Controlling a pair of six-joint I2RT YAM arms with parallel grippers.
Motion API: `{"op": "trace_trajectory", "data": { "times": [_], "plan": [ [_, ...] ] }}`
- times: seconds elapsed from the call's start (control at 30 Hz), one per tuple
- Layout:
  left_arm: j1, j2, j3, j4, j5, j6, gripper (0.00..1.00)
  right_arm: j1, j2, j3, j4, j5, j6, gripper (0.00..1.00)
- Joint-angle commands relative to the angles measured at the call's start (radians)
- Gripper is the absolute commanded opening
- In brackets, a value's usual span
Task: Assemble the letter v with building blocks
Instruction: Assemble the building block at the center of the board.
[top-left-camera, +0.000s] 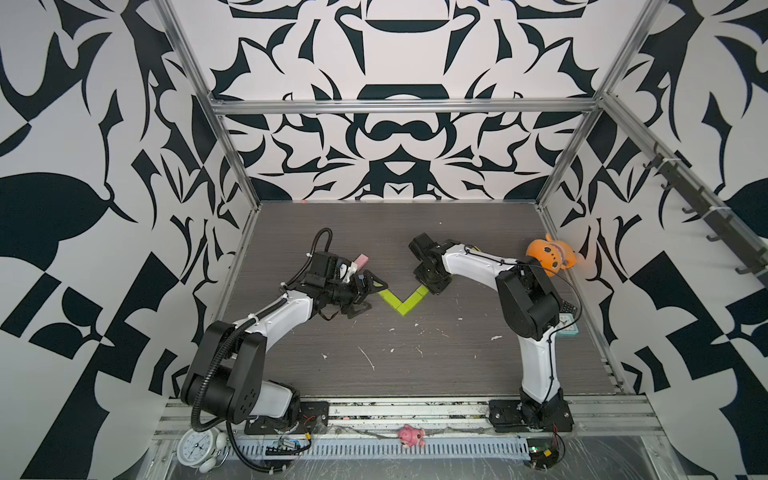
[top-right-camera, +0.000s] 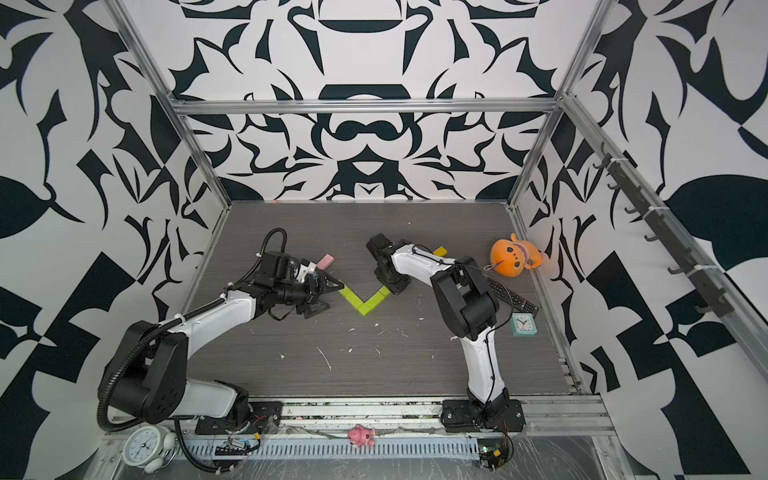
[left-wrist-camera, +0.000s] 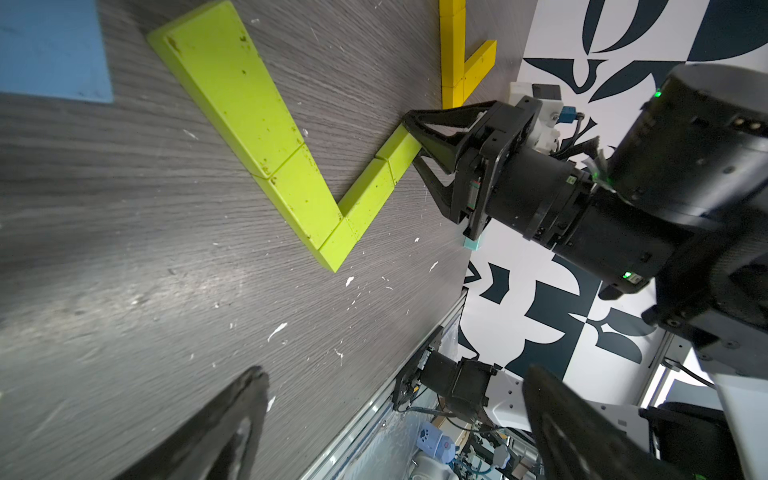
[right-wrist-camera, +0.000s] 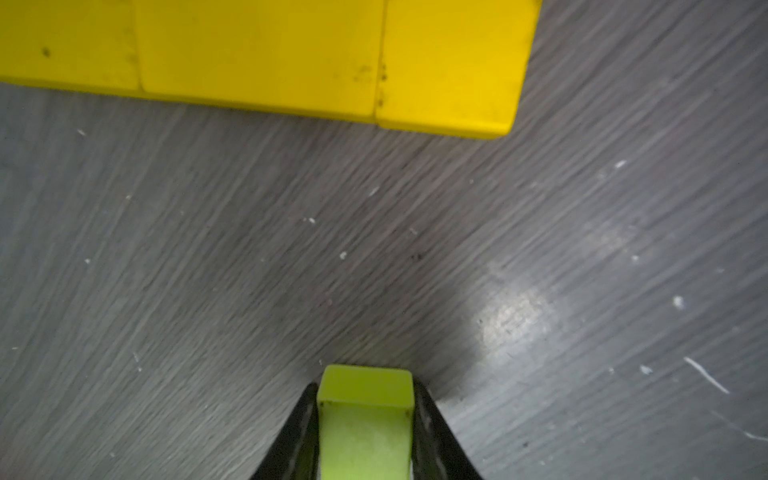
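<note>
Lime green building blocks (top-left-camera: 402, 305) (top-right-camera: 365, 305) lie on the grey table in a V shape. In the left wrist view the V (left-wrist-camera: 291, 178) has two long arms that meet at a point. My right gripper (top-left-camera: 430, 289) (top-right-camera: 392, 286) (left-wrist-camera: 415, 141) is shut on the end block (right-wrist-camera: 365, 390) of the V's right arm, low at the table. My left gripper (top-left-camera: 377, 296) (top-right-camera: 336, 296) (left-wrist-camera: 397, 370) is open and holds nothing, just left of the V's left arm. A pink block (top-left-camera: 360, 261) lies behind the left wrist.
A row of yellow blocks (right-wrist-camera: 291, 54) (left-wrist-camera: 461, 54) lies beyond the right gripper. A light blue block (left-wrist-camera: 50, 50) lies near the V. An orange plush toy (top-left-camera: 548, 251), a remote (top-right-camera: 511, 297) and a teal clock (top-right-camera: 523, 324) are at the right edge.
</note>
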Motion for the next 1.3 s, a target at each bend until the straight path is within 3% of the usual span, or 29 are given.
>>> {"op": "trace_trajectory", "data": {
  "times": [0.0,0.17,0.3,0.53,0.73,0.9,1.03,1.27],
  "plan": [
    [0.004,0.008,-0.003,0.011,0.012,0.011,0.99,0.01,-0.023,-0.023,-0.038,-0.007,0.004,0.38],
    [0.004,0.008,-0.006,0.011,0.012,0.009,0.99,0.01,-0.025,-0.02,-0.038,-0.007,0.002,0.4],
    [0.004,0.006,-0.006,0.01,0.011,0.01,0.99,0.01,-0.022,-0.02,-0.031,-0.013,-0.002,0.48],
    [0.005,0.007,-0.003,-0.001,0.012,0.016,0.99,0.013,-0.034,-0.013,-0.036,-0.001,-0.02,0.49],
    [0.033,0.002,0.073,-0.154,-0.02,0.098,0.99,0.017,-0.086,-0.004,-0.03,0.032,-0.085,0.6],
    [0.067,0.023,0.243,-0.456,-0.173,0.281,0.99,0.027,-0.145,0.043,-0.052,0.086,-0.169,0.73],
    [0.068,0.067,0.381,-0.666,-0.355,0.409,1.0,0.043,-0.218,0.05,-0.047,0.132,-0.247,0.98],
    [0.067,0.235,0.617,-0.819,-0.615,0.558,0.93,0.051,-0.367,-0.015,0.046,0.114,-0.507,0.99]
  ]
}}
